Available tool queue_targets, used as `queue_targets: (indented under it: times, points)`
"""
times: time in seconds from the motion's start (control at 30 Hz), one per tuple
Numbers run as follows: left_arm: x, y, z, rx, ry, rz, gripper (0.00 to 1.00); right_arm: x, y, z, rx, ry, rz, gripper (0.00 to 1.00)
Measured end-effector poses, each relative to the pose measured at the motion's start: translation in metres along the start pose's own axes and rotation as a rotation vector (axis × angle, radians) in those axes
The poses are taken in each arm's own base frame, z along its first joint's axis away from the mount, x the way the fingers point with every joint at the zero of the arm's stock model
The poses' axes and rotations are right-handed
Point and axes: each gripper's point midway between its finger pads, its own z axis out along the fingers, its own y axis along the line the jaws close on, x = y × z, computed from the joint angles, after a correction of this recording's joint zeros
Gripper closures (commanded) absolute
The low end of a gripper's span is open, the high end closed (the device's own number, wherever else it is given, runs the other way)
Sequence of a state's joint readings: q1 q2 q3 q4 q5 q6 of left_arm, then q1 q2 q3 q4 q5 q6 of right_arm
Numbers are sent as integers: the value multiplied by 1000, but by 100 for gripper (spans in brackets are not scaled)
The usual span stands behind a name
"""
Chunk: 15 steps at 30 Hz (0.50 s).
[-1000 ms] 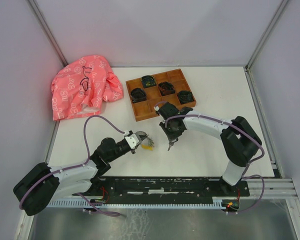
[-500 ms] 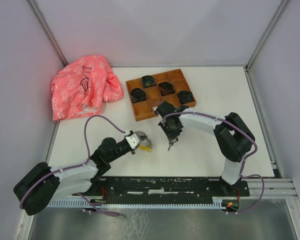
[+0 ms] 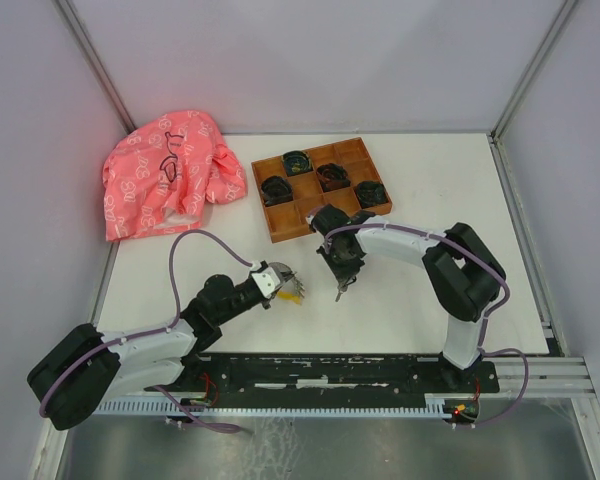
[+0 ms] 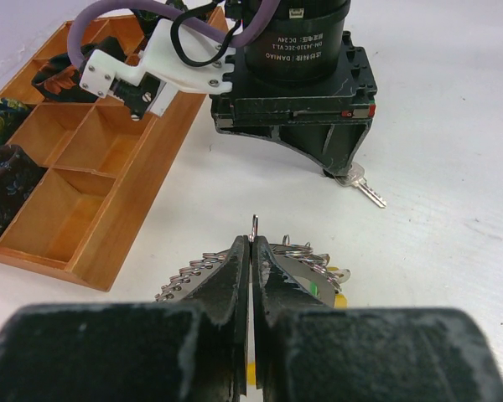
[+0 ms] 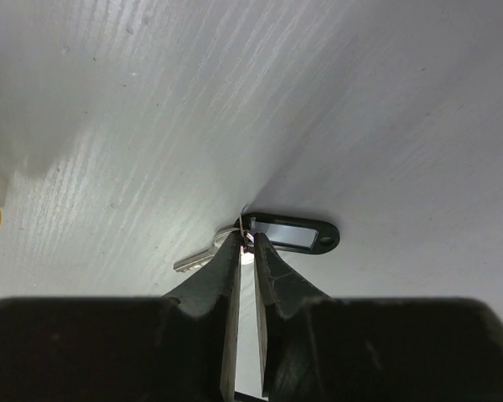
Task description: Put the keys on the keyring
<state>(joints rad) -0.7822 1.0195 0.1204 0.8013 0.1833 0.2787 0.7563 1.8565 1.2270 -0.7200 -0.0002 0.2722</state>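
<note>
Near the wooden tray [image 3: 292, 216], left pincer [image 4: 252, 244] clenches the keyring [image 4: 306, 264]; right pincer [image 5: 246, 248] nips the black-headed key [image 5: 293, 234] on the surface [image 3: 380, 305].

I see a pink, white-printed cloth [image 3: 170, 175] at ten o'clock, an orange-brown tray [image 3: 264, 203] at twelve, a grey keyring [image 4: 300, 251] with yellow tag [image 3: 296, 297], a silver, black-headed key [image 5: 203, 257].

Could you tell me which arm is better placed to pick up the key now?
Right. The right gripper is down on the table, jaws closed about the black-tagged key; the left gripper is busy, shut on the keyring.
</note>
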Motion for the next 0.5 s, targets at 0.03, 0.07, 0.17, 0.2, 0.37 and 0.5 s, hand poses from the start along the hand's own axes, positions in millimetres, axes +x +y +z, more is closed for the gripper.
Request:
queue_targets:
  times: [0.03,0.07,0.17,0.2,0.37,0.5]
  points:
    - [0,0,0,0,0,0,97,1,0,1,1,4,0,83]
    - [0,0,0,0,0,0,97,1,0,2,1,6,0,84]
    - [0,0,0,0,0,0,97,1,0,3,2,8,0,90]
    - [0,0,0,0,0,0,97,1,0,3,2,8,0,91]
    - [0,0,0,0,0,0,97,1,-1,2,2,6,-8,99]
    - [-1,-1,0,5,-6,1,97,-1,-2,-4,-2,-16,-35,99]
